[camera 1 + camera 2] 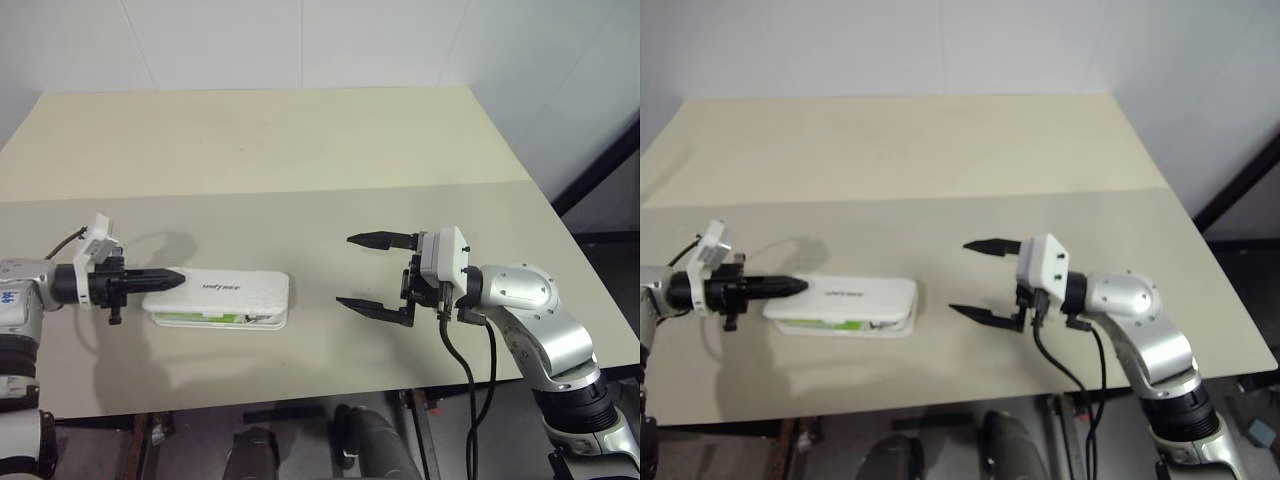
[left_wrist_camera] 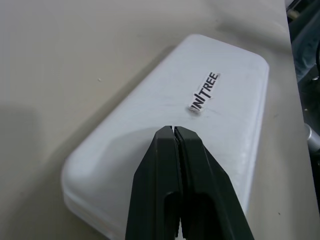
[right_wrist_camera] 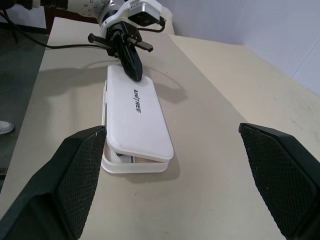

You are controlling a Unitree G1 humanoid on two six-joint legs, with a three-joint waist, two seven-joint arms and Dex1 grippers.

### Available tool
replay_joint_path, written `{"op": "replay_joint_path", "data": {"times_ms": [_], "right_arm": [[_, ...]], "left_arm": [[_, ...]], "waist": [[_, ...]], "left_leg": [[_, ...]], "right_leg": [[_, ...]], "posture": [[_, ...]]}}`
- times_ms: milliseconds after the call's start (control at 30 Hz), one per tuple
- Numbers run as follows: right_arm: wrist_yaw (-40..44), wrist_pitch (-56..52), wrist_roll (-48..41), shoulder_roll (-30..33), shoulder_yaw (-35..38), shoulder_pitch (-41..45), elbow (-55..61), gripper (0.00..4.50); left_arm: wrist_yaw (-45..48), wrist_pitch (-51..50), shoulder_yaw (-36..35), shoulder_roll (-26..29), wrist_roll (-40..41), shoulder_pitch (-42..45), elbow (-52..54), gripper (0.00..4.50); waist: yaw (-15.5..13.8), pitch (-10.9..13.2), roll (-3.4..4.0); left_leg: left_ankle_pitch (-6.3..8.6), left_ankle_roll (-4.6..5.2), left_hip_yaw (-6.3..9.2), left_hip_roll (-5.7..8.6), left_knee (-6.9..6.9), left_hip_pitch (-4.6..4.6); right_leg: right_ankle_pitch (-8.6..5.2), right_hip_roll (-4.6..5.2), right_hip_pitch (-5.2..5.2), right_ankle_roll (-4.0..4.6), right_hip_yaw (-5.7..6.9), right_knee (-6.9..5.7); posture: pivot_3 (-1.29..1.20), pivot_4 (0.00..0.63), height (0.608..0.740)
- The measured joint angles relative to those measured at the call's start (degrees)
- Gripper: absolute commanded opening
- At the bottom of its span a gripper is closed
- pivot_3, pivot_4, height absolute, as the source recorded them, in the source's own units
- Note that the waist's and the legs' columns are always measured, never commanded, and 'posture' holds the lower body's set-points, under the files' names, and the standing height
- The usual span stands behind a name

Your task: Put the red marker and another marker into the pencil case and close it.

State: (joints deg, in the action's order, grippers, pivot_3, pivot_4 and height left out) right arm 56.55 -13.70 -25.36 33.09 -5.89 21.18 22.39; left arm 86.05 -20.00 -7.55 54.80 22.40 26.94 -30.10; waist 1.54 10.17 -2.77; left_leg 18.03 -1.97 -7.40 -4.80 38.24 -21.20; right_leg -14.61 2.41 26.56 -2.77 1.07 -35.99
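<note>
The white pencil case [image 1: 225,295] lies on the table left of centre. Its lettered lid [image 2: 200,115] is lowered but stands slightly ajar over the base. A strip of lime green, the other marker [image 1: 215,318], shows through the front gap. The red marker is hidden. My left gripper [image 1: 178,277] is shut with nothing between its fingers. Its tip sits at the left end of the lid, on it or just above it. My right gripper [image 1: 345,270] stands open to the right of the case, pointing left toward it, a short way off.
The tan table [image 1: 300,150] stretches far behind the case, with a seam across its middle. Its front edge runs close below the case and both grippers. Black cables [image 1: 465,380] hang from my right wrist over that edge.
</note>
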Motion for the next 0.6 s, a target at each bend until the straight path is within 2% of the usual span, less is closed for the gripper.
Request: {"op": "replay_joint_path", "data": {"times_ms": [200, 600], "right_arm": [[0.0, 0.0, 0.04, -0.05, -0.02, 0.07, -0.01, 4.5], [-0.18, 0.03, 0.36, -0.06, -0.02, -0.22, 0.0, 4.5]], "left_arm": [[-0.02, 0.29, 1.98, 0.04, 0.24, -3.94, 5.79, 0.04], [-0.06, 2.7, 4.27, 0.03, -0.07, -3.95, 7.37, 0.04]], "waist": [[-0.01, 0.0, 0.0], [-0.02, -0.01, 0.02]], "left_leg": [[0.0, 0.0, -0.01, 0.0, -0.01, 0.04], [-0.01, 0.01, -0.01, 0.02, 0.01, 0.09]], "right_leg": [[0.0, 0.0, -0.01, 0.0, -0.03, -0.01], [0.0, 0.01, -0.07, 0.0, -0.05, -0.02]], "posture": [[0.0, 0.15, 0.74], [0.0, 0.15, 0.74]]}}
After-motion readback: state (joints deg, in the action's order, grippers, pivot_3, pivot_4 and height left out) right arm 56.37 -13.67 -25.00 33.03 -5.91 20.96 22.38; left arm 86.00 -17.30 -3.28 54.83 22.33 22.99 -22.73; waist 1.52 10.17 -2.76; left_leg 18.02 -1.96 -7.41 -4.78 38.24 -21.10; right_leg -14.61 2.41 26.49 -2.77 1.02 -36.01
